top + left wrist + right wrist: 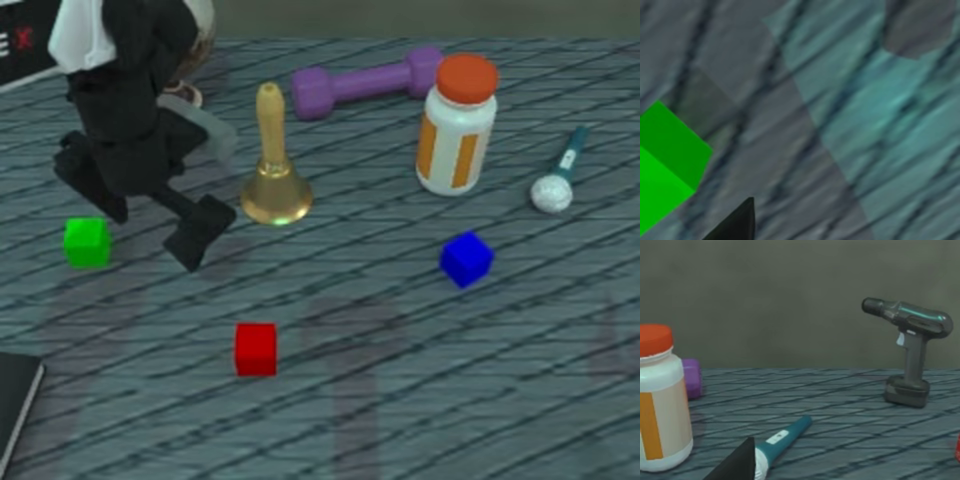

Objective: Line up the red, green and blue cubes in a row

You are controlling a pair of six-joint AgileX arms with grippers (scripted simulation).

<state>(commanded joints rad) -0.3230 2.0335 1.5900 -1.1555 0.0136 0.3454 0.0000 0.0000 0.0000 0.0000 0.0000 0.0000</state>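
Green cube [87, 242] beside left gripper [150, 230], untouched.

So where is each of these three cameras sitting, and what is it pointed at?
Top view: above the table, looking down on three cubes, with the left arm's pincer beside the green cube.
Left wrist view: on that arm, close over the table; green cube and one fingertip show.
Right wrist view: low, facing a drill.
Shared: the white bottle shows from above and from the right wrist.

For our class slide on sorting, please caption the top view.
Left gripper hovers open beside the green cube; red cube and blue cube lie apart, not yet in a row.
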